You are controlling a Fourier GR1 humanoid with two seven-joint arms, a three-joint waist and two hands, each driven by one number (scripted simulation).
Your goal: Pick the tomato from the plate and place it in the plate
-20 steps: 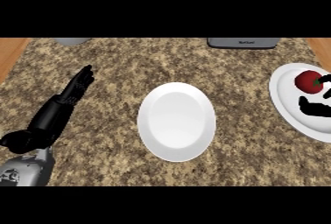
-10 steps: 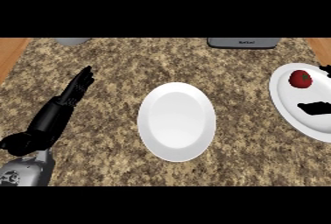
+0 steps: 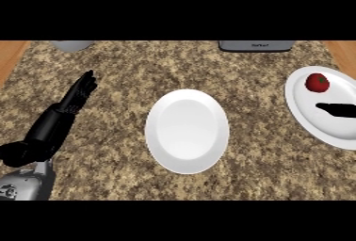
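A red tomato (image 3: 318, 82) lies on the upper part of a white plate (image 3: 306, 113) at the counter's right edge. A second white plate (image 3: 186, 130), with nothing on it, sits in the middle of the counter. Only the straight black fingers of my right hand (image 3: 341, 110) show, coming in from the right edge over the right plate, below the tomato and apart from it. My left hand (image 3: 76, 96) rests open at the left, fingers pointing up, holding nothing.
The counter's top is speckled brown stone (image 3: 125, 70). A grey object (image 3: 71, 44) sits at the back left and a dark grey appliance (image 3: 255, 45) at the back right. Wooden strips (image 3: 10, 56) show at both back corners.
My right hand has pulled back to the right from beside the tomato, so most of it is out of view. The tomato stays on the right plate. The left hand is still.
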